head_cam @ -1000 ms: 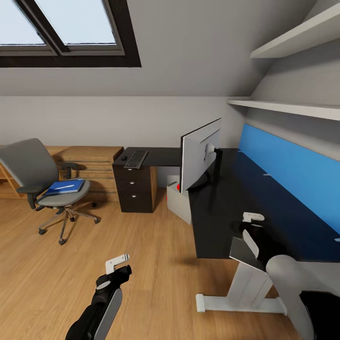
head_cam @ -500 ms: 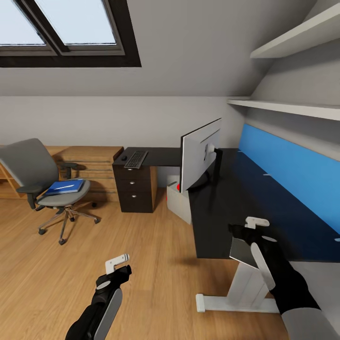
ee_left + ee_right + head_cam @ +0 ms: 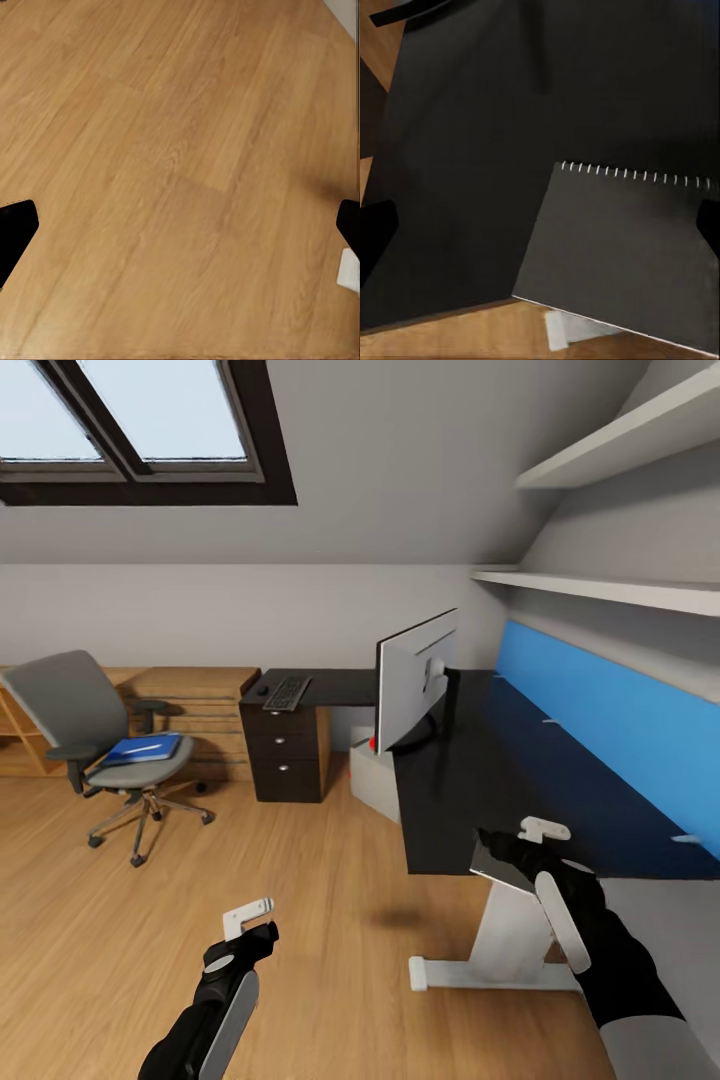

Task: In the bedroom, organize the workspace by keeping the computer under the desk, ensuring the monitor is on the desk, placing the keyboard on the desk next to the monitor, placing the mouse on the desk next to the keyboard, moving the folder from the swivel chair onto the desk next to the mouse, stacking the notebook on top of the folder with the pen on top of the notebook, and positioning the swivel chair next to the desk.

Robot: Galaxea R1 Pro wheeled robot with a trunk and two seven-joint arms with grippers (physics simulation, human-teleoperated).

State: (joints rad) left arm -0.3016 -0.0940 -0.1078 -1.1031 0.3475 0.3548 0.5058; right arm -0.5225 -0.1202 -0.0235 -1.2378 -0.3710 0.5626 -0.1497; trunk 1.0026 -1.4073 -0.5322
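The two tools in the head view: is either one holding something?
The right tool, over the near edge of the desk, is open above the grey notebook and holds nothing. The left tool hangs over the wooden floor with nothing in it.

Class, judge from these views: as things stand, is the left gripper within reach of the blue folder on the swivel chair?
Probably not. The left gripper hangs over bare floor, while the folder lies on the swivel chair far across the room. Nothing blocks the way; the base would have to drive closer.
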